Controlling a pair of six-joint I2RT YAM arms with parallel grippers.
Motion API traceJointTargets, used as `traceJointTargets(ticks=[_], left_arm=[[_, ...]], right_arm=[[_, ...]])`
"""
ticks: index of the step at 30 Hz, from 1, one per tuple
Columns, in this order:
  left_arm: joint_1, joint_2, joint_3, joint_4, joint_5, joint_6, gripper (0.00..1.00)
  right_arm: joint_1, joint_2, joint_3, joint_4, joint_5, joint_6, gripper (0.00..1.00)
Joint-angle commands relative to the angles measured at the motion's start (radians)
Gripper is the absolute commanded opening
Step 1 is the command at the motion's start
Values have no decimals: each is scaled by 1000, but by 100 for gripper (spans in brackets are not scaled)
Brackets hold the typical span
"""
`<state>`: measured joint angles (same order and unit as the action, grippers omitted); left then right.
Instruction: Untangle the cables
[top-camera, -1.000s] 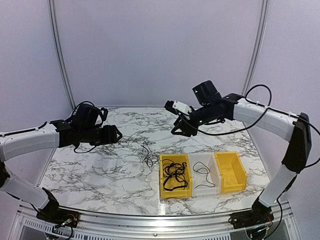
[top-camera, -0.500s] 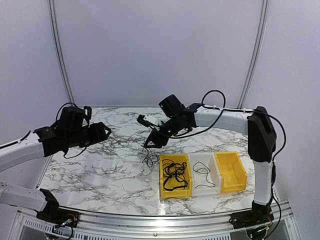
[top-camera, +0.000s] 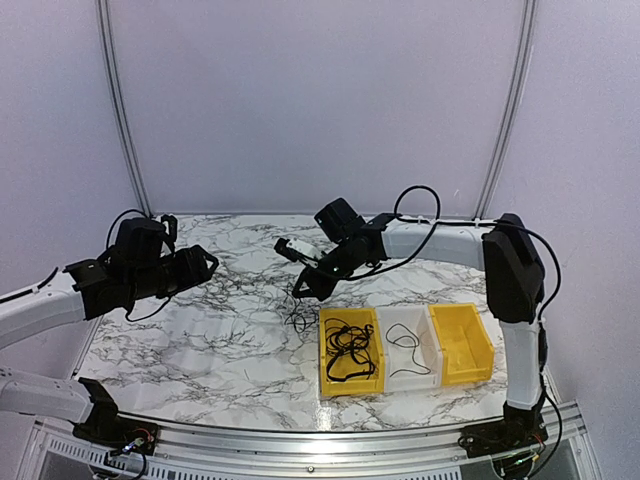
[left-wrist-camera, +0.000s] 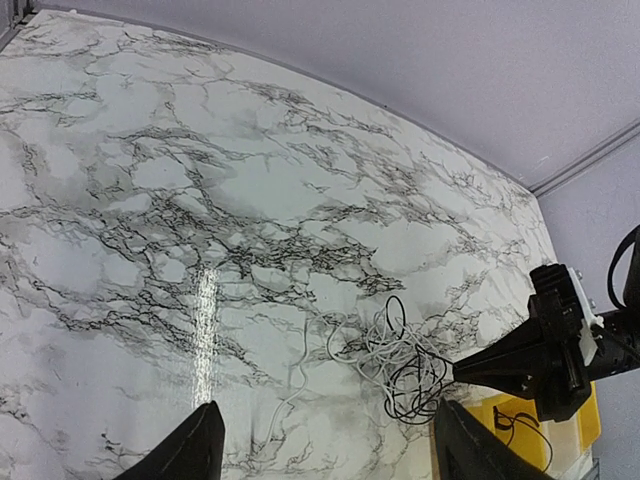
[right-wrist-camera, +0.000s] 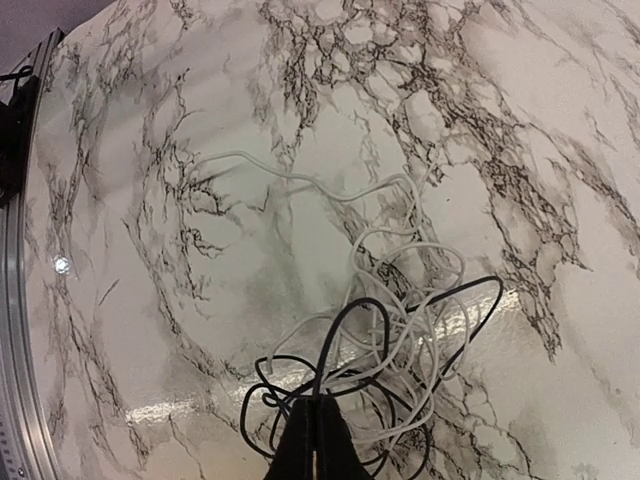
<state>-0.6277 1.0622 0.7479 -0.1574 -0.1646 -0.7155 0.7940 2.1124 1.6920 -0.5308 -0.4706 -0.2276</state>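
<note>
The cables (top-camera: 297, 314) lie as a small tangle of thin black and white cords on the marble table, left of the bins. My right gripper (top-camera: 302, 290) has come down onto the tangle's right side. In the right wrist view its jaws (right-wrist-camera: 318, 402) are pressed together with a black loop of the cables (right-wrist-camera: 400, 330) running into the tips. My left gripper (top-camera: 211, 263) hovers open to the left, well apart from the tangle. In the left wrist view the cables (left-wrist-camera: 410, 365) lie between and beyond its fingers (left-wrist-camera: 195, 445), with the right gripper (left-wrist-camera: 462, 371) touching them.
Three bins stand in a row near the front: a yellow bin (top-camera: 323, 352) holding several black cords, a white bin (top-camera: 427, 352) with one black cord, and a second yellow bin (top-camera: 481, 345). A white cord tail (left-wrist-camera: 300, 375) trails left from the tangle.
My right arm swung left and down to the tangle, and its jaws closed on a black cord. The left arm drew back a little to the left.
</note>
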Motion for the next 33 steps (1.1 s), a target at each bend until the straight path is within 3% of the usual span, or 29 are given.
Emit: traceJointTargets(ticks=[1, 8, 12, 15, 22, 33], left_arm=[[-4, 41, 5, 59, 19, 13, 75], [-9, 81, -33, 210, 96, 85, 77], [-16, 32, -137, 413, 126, 116, 85], [-18, 34, -138, 447, 151, 136, 86], [-36, 154, -66, 515, 269, 145, 85], [-41, 445, 11, 652, 269, 117, 83]], right_arm=[[4, 30, 73, 12, -6, 12, 0], [5, -25, 178, 11, -168, 79, 0], [5, -61, 188, 27, -173, 126, 0], [5, -70, 195, 27, -168, 126, 0], [5, -74, 221, 36, -177, 124, 0], [5, -76, 243, 56, -176, 116, 0]])
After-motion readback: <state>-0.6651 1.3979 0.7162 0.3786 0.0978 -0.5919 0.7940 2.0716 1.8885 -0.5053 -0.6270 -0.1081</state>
